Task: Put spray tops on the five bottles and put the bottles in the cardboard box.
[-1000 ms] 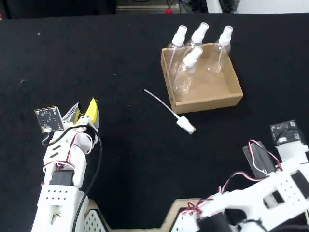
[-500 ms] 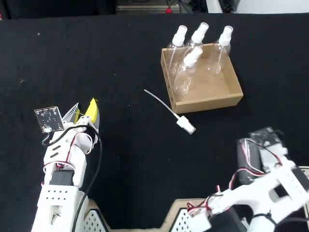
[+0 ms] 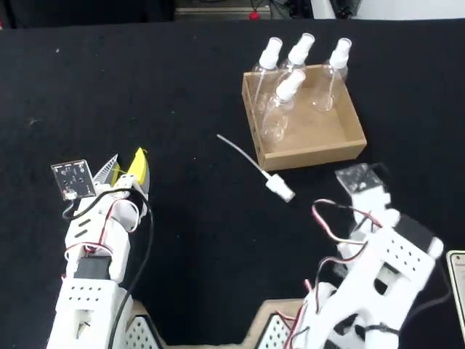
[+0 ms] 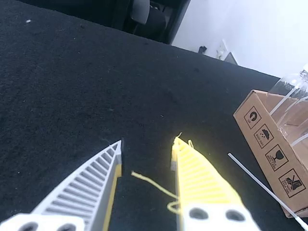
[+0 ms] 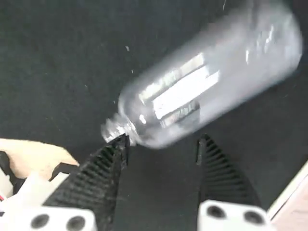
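**Clerk:** Item one, the fifth bottle?

**Arm:** Bottle [image 5: 202,86], clear, empty, no top, neck open. It lies on its side on the surface [image 3: 182,87], just past the tips of my right gripper [image 5: 163,140], which is partly open and holds nothing. Judging by where that arm sits, the bottle is toward the near right corner.

**Clerk:** Handling?

**Arm:** Probably light, thin-walled, smooth and round, so likely to roll or slip. Best taken across mid-body with modest squeeze, leaving the neck free.

**Clerk:** Its fitting?

**Arm:** Spray top [image 3: 276,185], with a long tube, loose on the surface just beside the cardboard box's [image 3: 312,155] near left corner.

**Clerk:** The rest?

**Arm:** Four capped bottles [image 3: 280,109] stand in the box, toward the far right. My left gripper [image 3: 127,160] is open and empty near the left edge.
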You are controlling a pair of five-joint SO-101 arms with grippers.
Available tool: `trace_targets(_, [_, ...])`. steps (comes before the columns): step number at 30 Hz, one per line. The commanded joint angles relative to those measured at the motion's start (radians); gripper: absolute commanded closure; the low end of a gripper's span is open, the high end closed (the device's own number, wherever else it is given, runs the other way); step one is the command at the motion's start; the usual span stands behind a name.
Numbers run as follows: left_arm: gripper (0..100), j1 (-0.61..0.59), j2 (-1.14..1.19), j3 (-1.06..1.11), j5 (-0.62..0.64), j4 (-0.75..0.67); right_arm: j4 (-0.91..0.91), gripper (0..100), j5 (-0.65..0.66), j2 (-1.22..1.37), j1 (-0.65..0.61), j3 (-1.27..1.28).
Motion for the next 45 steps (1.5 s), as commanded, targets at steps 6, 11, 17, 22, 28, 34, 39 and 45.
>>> trace_targets(6, [83,-0.004,-0.005,0.007,-0.005,-0.025,0.133,80.3,0.037,-0.093,-0.057,-0.189])
trace_targets(11, [83,-0.005,-0.005,0.007,-0.005,-0.025,0.157,80.3,0.361,-0.104,0.170,-0.363])
trace_targets(17, [83,-0.005,-0.005,0.007,-0.005,-0.025,-0.064,80.4,0.819,-0.093,0.439,-0.236])
trace_targets(22, [83,-0.005,-0.005,0.005,-0.005,-0.025,-0.298,80.4,1.049,-0.099,0.525,-0.001])
trace_targets(28, [83,-0.005,-0.005,0.005,-0.005,-0.025,-0.428,80.4,1.106,-0.099,0.480,0.185])
trace_targets(34, [83,-0.004,-0.005,0.005,-0.005,-0.025,-0.262,80.4,1.102,-0.101,0.404,0.193])
trace_targets(39, [83,-0.004,-0.005,0.005,-0.005,-0.025,-0.049,80.7,1.036,-0.101,0.270,0.145])
trace_targets(45, [83,-0.004,-0.005,0.005,-0.005,-0.025,-0.126,80.4,0.704,-0.101,0.012,0.199])
